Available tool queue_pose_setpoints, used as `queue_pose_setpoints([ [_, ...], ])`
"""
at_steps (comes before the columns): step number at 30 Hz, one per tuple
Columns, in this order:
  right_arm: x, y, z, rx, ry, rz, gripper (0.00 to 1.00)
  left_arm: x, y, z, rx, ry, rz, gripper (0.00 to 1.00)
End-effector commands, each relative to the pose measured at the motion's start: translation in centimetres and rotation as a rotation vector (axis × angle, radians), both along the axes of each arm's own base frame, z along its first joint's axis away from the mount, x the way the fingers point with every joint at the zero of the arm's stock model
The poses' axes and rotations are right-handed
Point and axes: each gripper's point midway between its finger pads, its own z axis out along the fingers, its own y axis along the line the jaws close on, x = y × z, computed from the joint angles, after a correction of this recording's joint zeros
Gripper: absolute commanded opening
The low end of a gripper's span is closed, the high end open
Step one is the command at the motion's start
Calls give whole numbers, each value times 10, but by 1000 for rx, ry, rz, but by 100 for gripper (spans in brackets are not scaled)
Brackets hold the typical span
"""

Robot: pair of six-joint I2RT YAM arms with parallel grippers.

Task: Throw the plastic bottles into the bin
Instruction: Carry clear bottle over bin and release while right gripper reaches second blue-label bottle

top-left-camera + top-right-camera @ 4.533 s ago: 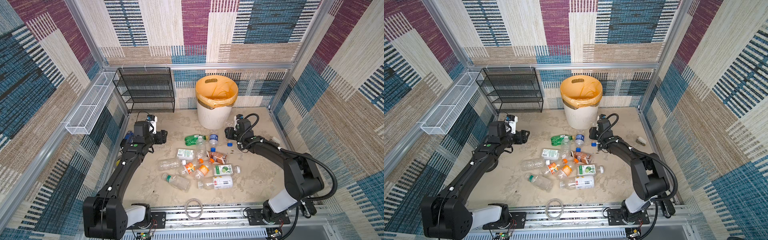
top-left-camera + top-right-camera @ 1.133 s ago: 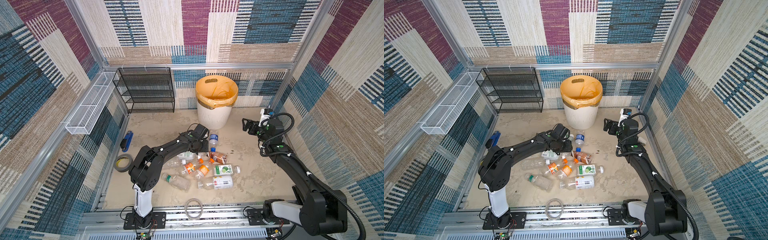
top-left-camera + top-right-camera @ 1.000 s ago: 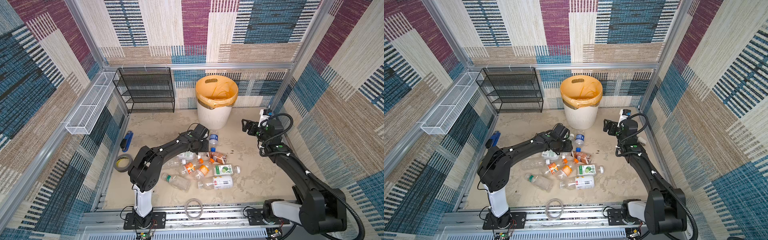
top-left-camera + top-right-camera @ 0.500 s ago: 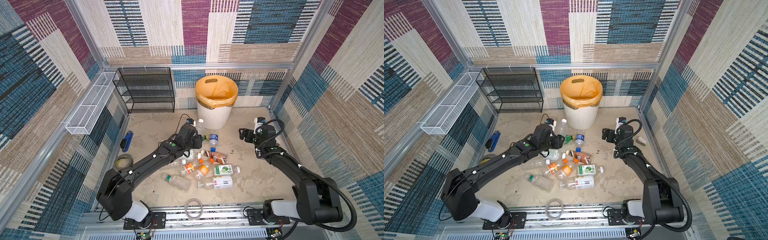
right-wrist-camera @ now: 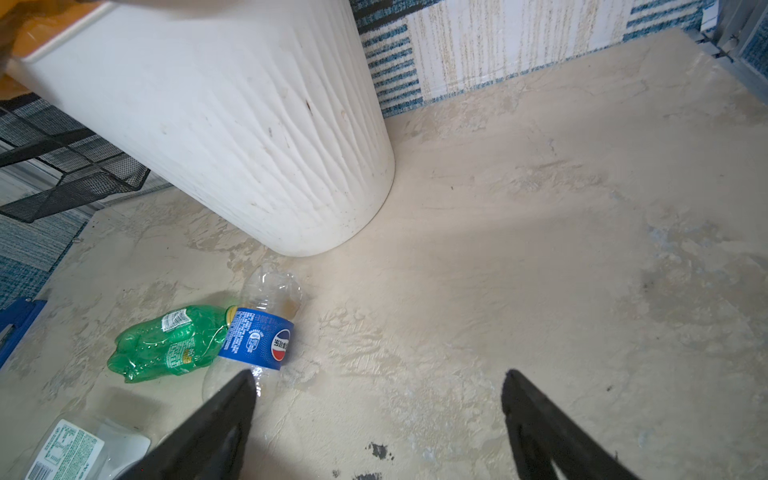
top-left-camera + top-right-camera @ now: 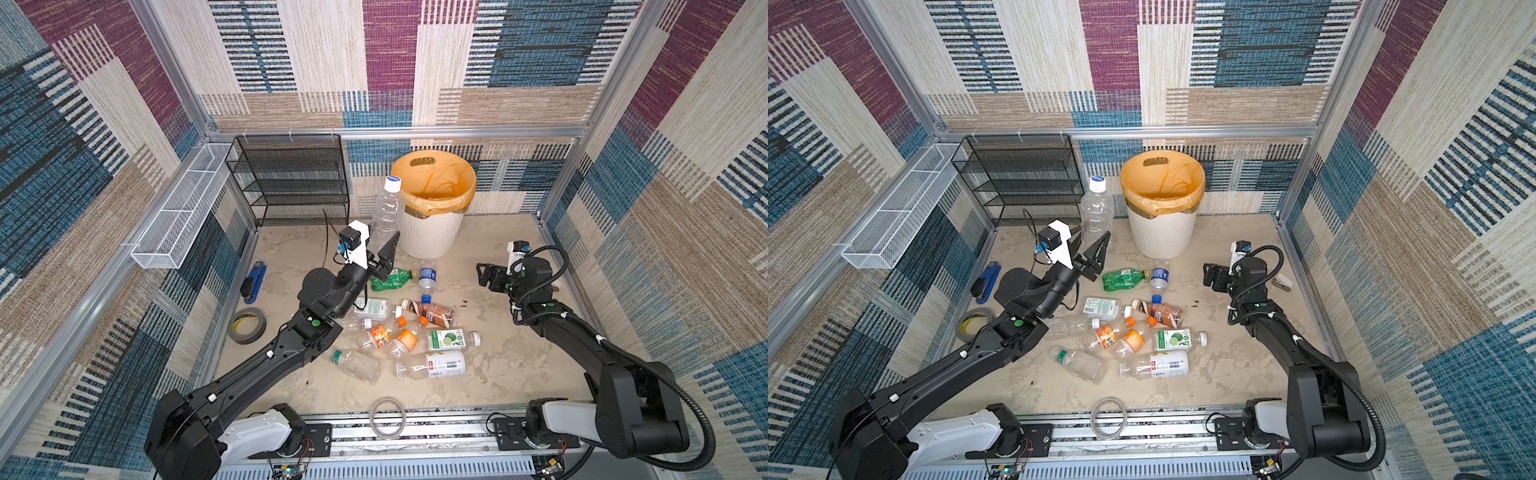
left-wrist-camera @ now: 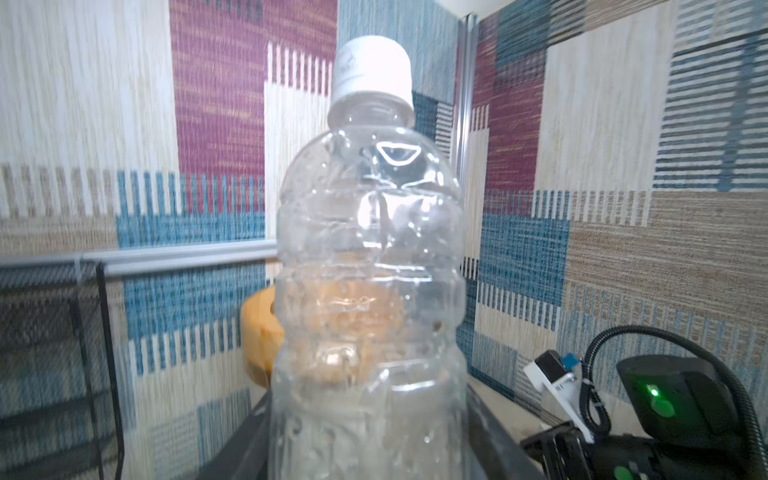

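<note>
We are in the carry step: the left gripper (image 6: pixel 377 249) is clamped on the base of a clear bottle (image 6: pixel 386 212) (white cap, no label, upright), raised just left of the bin (image 6: pixel 432 239). Next, we must bring it over the orange-lined rim and release. The other bottles (image 6: pixel 399 332) lie on the floor (image 6: pixel 503 345) before the bin. The right gripper (image 6: pixel 485 277) hangs wide open, empty.

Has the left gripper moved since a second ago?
Yes. The left gripper has lifted a clear bottle up off the pile, to just left of the bin.
</note>
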Motion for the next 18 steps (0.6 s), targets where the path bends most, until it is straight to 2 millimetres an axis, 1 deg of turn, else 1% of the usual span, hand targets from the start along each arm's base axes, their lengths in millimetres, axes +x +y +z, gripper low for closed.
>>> queue_pose_setpoints([
  [1,3,1,16,23,-69,-1,92,-22,-1,72,-42,-272,-21,58],
  [2,3,3,17,30,-72,5,92,-11,-8,81,-45,-256,-23,57],
  [3,3,4,17,35,-73,9,92,4,-18,87,-36,-215,-26,57],
  [4,3,6,17,43,-69,13,92,25,-29,91,-17,-142,-28,57],
  [5,4,9,16,49,-65,19,92,55,-43,88,8,-24,-35,57],
  [6,5,12,16,52,-61,28,91,82,-55,84,30,80,-45,60],
  [8,5,20,16,53,-53,47,91,134,-79,65,79,309,-96,66],
  [9,4,24,16,54,-52,57,91,153,-88,54,94,406,-124,71],
  [10,2,28,15,55,-47,69,91,167,-93,47,96,485,-159,77],
  [11,0,33,16,56,-45,79,91,178,-92,43,77,545,-182,86],
  [12,-2,36,16,57,-41,85,91,184,-88,43,54,568,-190,94],
  [13,-4,38,17,61,-39,91,90,184,-84,45,40,565,-201,99],
  [14,-7,42,20,63,-41,101,91,181,-76,53,28,544,-198,99],
  [15,-10,43,23,64,-47,107,91,183,-72,54,31,552,-190,99],
  [16,-12,45,25,66,-53,111,91,184,-69,55,41,551,-177,99],
  [18,-14,46,27,61,-57,119,91,177,-65,68,49,493,-170,99],
])
